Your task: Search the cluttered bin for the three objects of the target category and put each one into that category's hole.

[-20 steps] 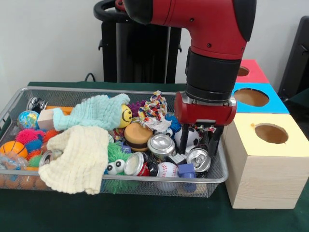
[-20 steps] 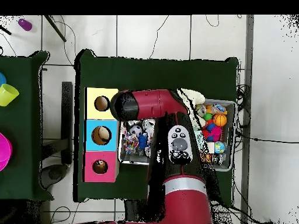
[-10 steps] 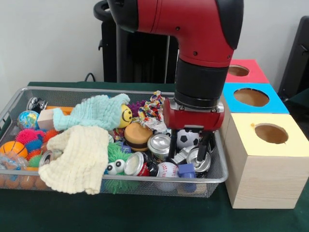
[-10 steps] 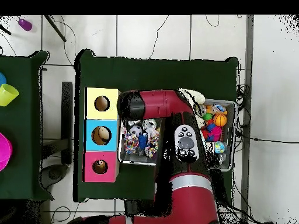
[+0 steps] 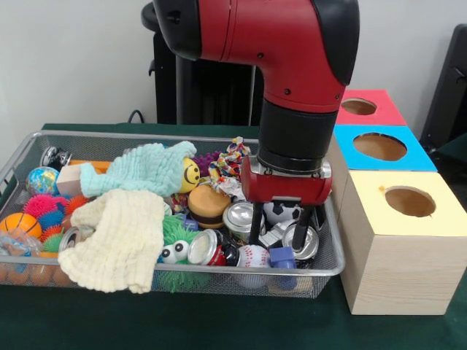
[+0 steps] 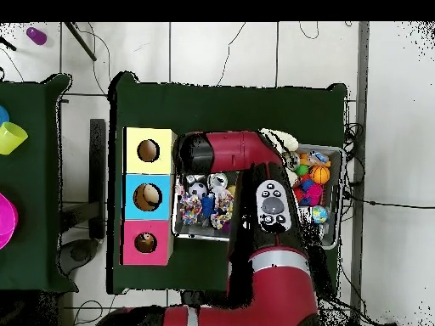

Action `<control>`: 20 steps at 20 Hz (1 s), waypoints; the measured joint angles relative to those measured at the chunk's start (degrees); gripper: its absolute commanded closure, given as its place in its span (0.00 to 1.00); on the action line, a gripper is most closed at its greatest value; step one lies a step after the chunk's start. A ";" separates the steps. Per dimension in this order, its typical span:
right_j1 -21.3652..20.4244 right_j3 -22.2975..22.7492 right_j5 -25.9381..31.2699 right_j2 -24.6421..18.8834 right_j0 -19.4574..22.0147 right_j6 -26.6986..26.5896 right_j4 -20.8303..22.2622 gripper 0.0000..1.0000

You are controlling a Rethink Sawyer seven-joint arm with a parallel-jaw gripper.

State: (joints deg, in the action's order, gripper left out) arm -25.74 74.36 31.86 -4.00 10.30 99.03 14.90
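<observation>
Claw (image 5: 285,223) is down in the wire bin (image 5: 332,264), at the bin's end nearest the boxes. Fingers spread apart, the left one by the baseball, the right one over a silver can (image 5: 300,240) lying top-up. Can't tell if the pads touch it.

Bin contents, by position from the claw:
- Cans, five visible: the one under the right finger, a second silver can (image 5: 242,219) just left of the claw, a red-sided one (image 5: 206,248) further left at the front wall, one (image 5: 68,238) half under the cream cloth, one (image 5: 54,156) at the far left back corner.
- Cloths, two: cream cloth (image 5: 120,239) and mint cloth (image 5: 140,170), both well left of the claw.
- Soccer ball (image 5: 281,212) right behind the fingers, baseball (image 5: 252,256) in front-left, blue block (image 5: 282,257) just in front.
- Burger toy (image 5: 208,205) and yellow smiley ball (image 5: 190,175) left of the claw; rope toy (image 5: 232,162) behind-left.
- Spiky balls, an orange ball and a globe ball at the far left end.

Three boxes on the green counter (image 5: 219,321), right of the claw, one hole each: yellow box (image 5: 400,240) nearest the front camera, blue box (image 5: 381,148), pink box (image 5: 365,108). The overhead view shows something tan inside the blue box's hole (image 6: 147,197).
</observation>
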 measured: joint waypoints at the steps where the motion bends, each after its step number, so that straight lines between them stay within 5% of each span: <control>1: 0.04 -0.06 0.00 0.00 0.00 0.00 0.00 0.00; 20: 1.50 -2.08 0.00 0.00 -0.37 0.00 0.00 0.00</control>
State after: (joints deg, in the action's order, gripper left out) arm -24.23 72.27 31.86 -4.00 9.93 99.03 14.90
